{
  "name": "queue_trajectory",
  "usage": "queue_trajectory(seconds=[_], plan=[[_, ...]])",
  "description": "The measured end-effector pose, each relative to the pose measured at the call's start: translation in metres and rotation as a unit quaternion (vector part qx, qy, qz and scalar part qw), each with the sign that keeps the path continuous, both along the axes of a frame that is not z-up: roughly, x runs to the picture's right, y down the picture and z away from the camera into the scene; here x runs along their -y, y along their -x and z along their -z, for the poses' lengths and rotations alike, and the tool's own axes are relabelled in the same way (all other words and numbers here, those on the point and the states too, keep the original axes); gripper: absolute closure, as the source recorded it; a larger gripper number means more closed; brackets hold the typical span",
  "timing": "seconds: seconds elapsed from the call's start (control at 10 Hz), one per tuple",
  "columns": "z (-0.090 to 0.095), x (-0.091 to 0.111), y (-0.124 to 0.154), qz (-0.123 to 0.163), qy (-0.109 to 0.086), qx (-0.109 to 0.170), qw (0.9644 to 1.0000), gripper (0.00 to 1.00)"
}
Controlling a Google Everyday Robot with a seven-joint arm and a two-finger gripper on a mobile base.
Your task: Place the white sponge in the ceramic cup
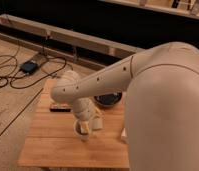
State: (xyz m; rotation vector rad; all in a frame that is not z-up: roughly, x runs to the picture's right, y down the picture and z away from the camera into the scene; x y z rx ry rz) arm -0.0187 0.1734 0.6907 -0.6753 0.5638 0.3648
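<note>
Ceramic cup [82, 130] mid-table [48, 145] under the gripper [88, 126], jaws open, bare wood leftward.

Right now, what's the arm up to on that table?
The robot's hand is down at the middle of the wooden slatted table, right over the small round white ceramic cup. The arm hides most of the cup, and the sponge can't be made out. A dark round bowl sits just behind.

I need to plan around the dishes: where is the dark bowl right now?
In the camera view the dark bowl sits at the table's far side, partly hidden under the arm, just behind and right of the hand.
</note>
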Motion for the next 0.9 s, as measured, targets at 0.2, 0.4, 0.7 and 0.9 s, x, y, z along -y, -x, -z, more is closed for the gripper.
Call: queue_trajectory(seconds=[0.2,0.4,0.7,0.9], plan=[[0.000,0.001,0.000,0.004,0.002,-0.001,1.0000,0.20],[-0.001,0.004,-0.001,0.008,0.000,-0.003,1.0000,0.20],[-0.005,0.014,-0.002,0.003,-0.017,-0.012,0.9998,0.20],[-0.005,0.013,-0.002,0.002,-0.017,-0.012,0.9998,0.20]])
